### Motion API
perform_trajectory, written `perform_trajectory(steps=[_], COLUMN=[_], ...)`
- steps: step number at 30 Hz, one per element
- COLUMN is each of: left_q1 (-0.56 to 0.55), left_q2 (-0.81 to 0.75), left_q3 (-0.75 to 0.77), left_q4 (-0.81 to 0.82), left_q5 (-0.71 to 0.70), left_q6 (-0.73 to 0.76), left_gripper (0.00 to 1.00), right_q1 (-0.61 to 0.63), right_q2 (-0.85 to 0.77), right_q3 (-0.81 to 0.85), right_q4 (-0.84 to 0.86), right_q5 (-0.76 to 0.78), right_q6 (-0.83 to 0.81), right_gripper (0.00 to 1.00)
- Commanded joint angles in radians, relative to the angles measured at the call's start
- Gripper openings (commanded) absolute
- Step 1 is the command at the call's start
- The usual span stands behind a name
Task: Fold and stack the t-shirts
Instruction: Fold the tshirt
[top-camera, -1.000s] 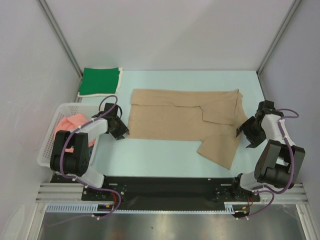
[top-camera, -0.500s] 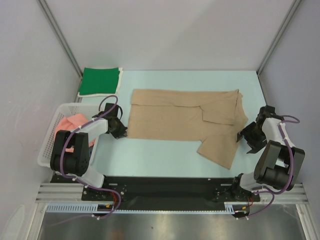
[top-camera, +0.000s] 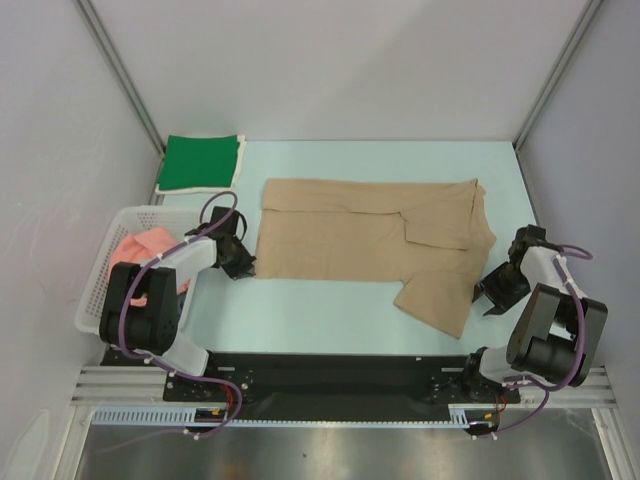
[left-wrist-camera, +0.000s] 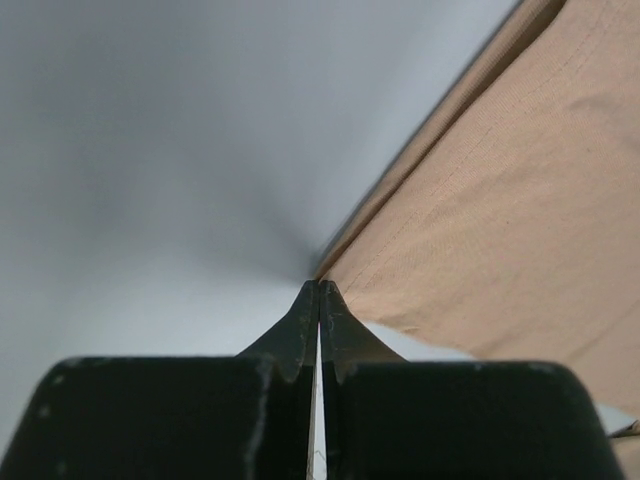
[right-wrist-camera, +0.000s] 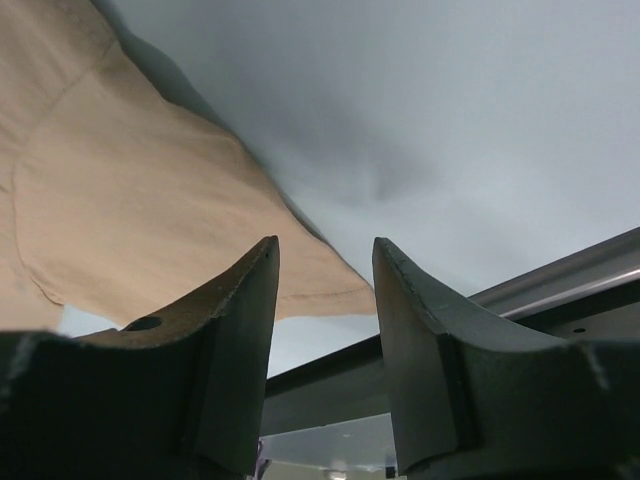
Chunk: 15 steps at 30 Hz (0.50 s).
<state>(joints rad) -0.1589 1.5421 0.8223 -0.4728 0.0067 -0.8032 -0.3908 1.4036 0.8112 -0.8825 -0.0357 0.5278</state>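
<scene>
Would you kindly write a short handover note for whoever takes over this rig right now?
Left gripper: shut, tips at the near left corner of the tan t-shirt; whether cloth is pinched cannot be told.
Right gripper: open, low at the tan shirt's right edge, not closed on it.
Things: tan t-shirt spread on the table; green t-shirt folded at the far left corner; pink t-shirt crumpled in the white basket.
Done: green one folded.
Left: fold the tan one, stack it, then do the pink.

Pale blue-green table (top-camera: 330, 315) inside plain grey walls (top-camera: 340, 60), slanting metal posts (top-camera: 122, 78), seemingly even light.
</scene>
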Motion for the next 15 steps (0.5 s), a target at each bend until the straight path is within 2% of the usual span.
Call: perform_trajectory(steps=[1,9,15], left_q1=[-0.01,-0.011,-0.013], left_q2=[-0.036,-0.043,-0.05], left_q3=[0.028,0.038,0.031], left_q4=[-0.018,-0.024,0.0], left_q5=[0.012,0.012,0.013], left_q6=[0.029,0.032,0.035], left_gripper=[0.0,0.0,0.0], right_q1=[0.024,0.127,0.153], right_q2=[-0.075,0.023,0.086], right_q3=[-0.032,-0.03,-0.015], right_q4=[0.043,0.071,0.086], right_q5=[-0.003,0.005,0.068], right_q6=[-0.006,0.049,0.058], right_gripper=[0.48,0.53,0.48])
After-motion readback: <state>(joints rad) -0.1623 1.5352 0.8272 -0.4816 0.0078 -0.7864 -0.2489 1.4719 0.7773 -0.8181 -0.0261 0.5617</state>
